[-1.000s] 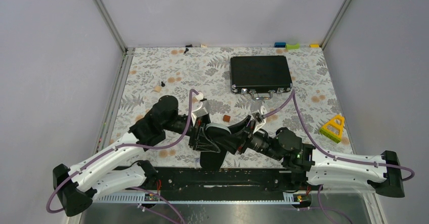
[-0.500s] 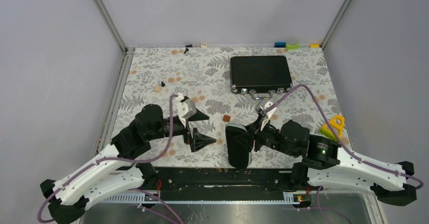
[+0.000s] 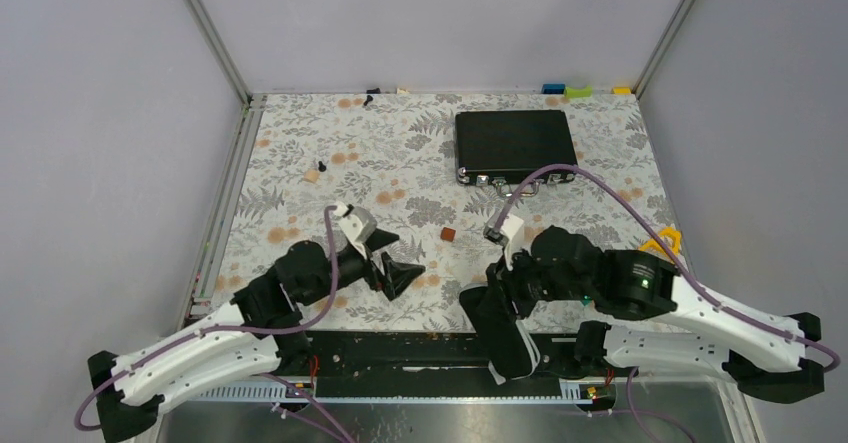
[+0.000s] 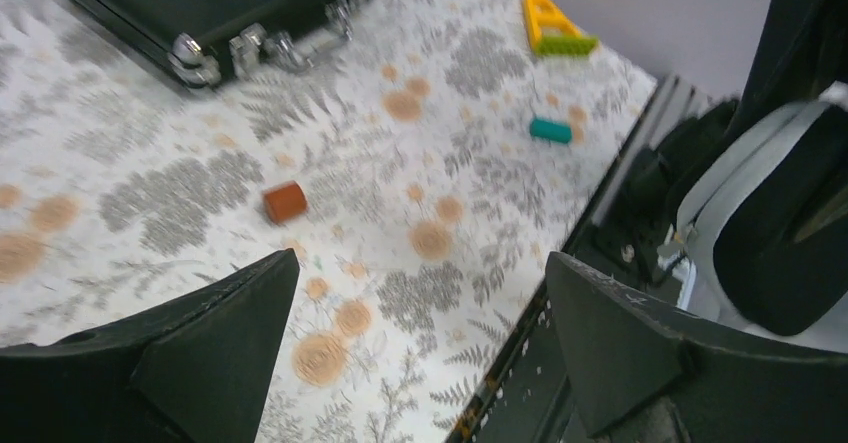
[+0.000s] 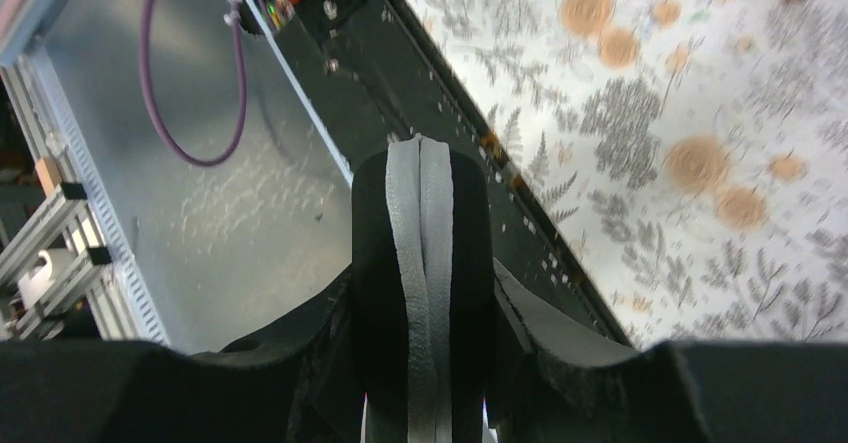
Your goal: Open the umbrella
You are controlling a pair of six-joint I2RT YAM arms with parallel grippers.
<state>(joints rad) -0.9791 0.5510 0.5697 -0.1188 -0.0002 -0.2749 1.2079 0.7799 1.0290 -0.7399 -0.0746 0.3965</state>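
The umbrella is in its black case in my right gripper. My right gripper (image 3: pixel 507 288) (image 5: pixel 422 298) is shut on a black oval clamshell case (image 3: pixel 507 335) (image 5: pixel 420 233) with a grey seam. It holds the case end-out over the black rail at the table's near edge. My left gripper (image 3: pixel 406 254) (image 4: pixel 422 263) hovers open and empty above the floral tabletop, well left of the case. The case's rounded black end (image 4: pixel 775 253) shows at the right edge of the left wrist view.
A flat black briefcase (image 3: pixel 515 143) (image 4: pixel 200 3) lies at the back right. A small brown block (image 3: pixel 448 234) (image 4: pixel 285 201) sits mid-table between the arms. A yellow triangular toy (image 3: pixel 662 246) (image 4: pixel 550 23) and a teal piece (image 4: pixel 551 130) lie to the right. The black rail (image 3: pixel 400 348) runs along the near edge.
The left gripper let go of the case, opened wide and drew back to the left. The right arm swung the case away from the left arm, toward the near edge.
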